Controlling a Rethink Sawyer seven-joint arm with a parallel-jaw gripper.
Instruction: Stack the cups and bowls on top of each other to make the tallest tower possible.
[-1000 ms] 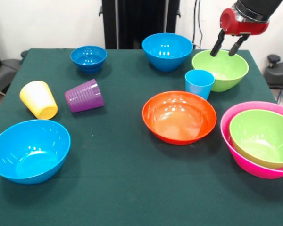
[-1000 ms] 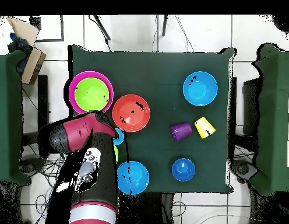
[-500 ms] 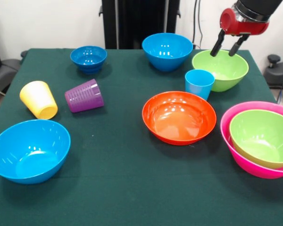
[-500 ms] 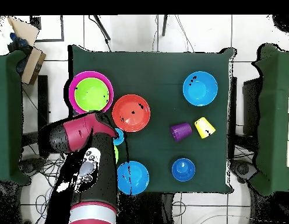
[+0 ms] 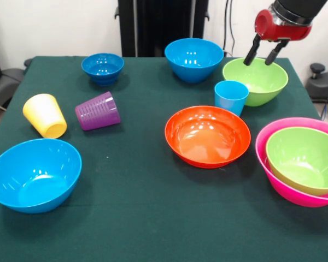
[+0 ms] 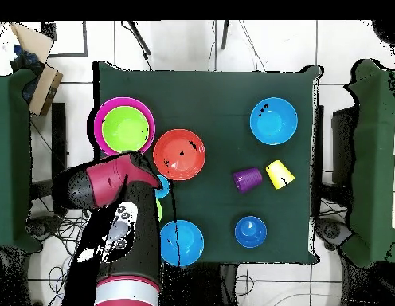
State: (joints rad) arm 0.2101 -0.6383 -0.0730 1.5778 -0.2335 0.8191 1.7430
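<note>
My gripper [image 5: 261, 59] hangs open and empty just above the far lime green bowl [image 5: 257, 82]. The light blue cup [image 5: 230, 96] stands upright in front of that bowl. The orange bowl [image 5: 208, 135] sits mid-table. A second lime green bowl [image 5: 303, 158] is nested in the pink bowl [image 5: 279, 177] at the right. Light blue bowls sit at the front left [image 5: 33, 174] and at the back [image 5: 194, 59]. The small dark blue bowl [image 5: 102, 67] is at the back left. The yellow cup [image 5: 44, 115] and purple cup [image 5: 97, 111] lie on their sides. In the overhead view the arm [image 6: 113, 187] hides the gripper.
The green table [image 5: 136, 218] has open cloth at the front middle. A black stand [image 5: 161, 27] rises behind the table's far edge. Dark equipment bases stand beside the table [image 6: 9, 151].
</note>
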